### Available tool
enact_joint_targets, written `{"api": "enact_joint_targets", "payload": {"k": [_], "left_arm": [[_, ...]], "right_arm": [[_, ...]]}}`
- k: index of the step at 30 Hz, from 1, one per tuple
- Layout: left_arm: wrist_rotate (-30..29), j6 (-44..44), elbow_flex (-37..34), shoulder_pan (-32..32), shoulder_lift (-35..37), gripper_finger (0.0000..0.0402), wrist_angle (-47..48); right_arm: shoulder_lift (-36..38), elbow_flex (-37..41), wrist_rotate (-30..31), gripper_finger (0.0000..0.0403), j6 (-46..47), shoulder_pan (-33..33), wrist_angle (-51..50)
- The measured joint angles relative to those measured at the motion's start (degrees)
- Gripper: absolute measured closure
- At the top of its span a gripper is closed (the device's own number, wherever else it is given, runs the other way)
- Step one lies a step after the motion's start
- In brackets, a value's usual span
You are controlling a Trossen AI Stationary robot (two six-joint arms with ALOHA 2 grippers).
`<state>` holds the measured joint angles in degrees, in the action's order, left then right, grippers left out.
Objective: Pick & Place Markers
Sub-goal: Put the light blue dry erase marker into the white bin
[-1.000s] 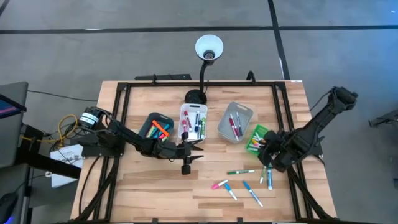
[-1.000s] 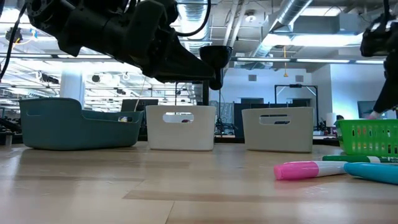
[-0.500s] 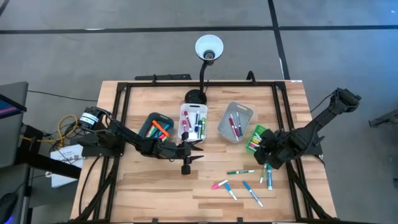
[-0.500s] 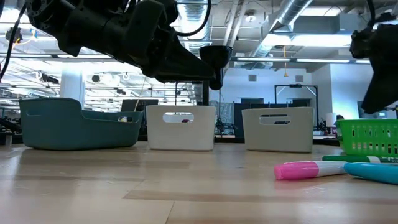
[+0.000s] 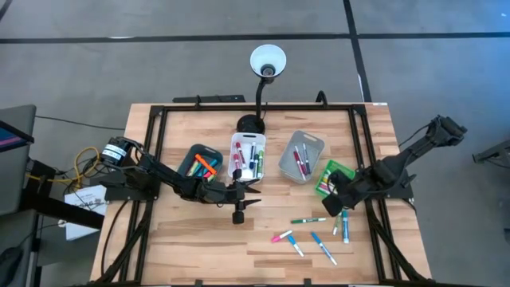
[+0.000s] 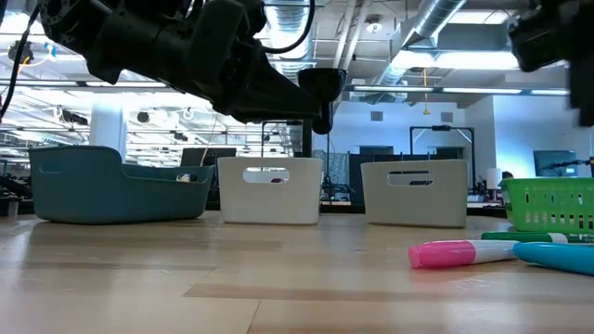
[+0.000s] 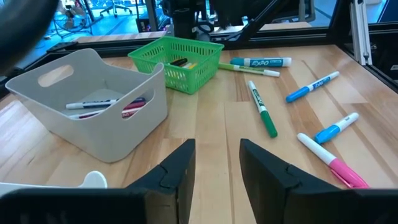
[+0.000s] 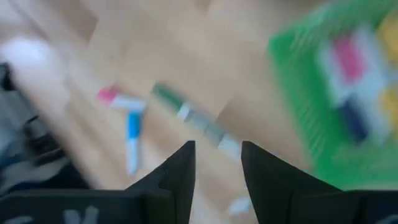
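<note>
High view: right tool (image 5: 333, 205), fingers spread and empty, hovers beside the green basket (image 5: 333, 170); loose markers (image 5: 309, 219) lie on the desk (image 5: 183, 239). Descend squarely astride one barrel. Left tool (image 5: 243, 199) waits, spread.

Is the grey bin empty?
No, the left wrist view shows a few markers lying inside the grey bin.
</note>
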<state>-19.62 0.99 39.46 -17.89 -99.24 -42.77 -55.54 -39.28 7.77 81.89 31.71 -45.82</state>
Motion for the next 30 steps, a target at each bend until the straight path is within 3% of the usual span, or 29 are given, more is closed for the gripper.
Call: {"api": "enact_joint_targets", "payload": {"k": [3,7,14,30], "left_arm": [[0.0,0.0,0.0,-0.1,0.0,0.028,0.3],[0.0,0.0,0.0,-0.1,0.0,0.028,0.4],[0.0,0.1,0.0,0.0,0.0,0.028,0.4],[0.0,0.2,0.0,0.0,0.0,0.028,0.4]], "right_arm": [[0.0,-0.9,-6.3,0.0283,9.0,0.7,-0.1],[-2.2,-0.8,-10.1,0.0279,22.1,3.3,-2.9],[-9.2,-0.8,-25.6,0.0281,30.9,8.0,-3.5],[-30.9,-0.8,-24.2,0.028,30.8,9.4,0.2]]}}
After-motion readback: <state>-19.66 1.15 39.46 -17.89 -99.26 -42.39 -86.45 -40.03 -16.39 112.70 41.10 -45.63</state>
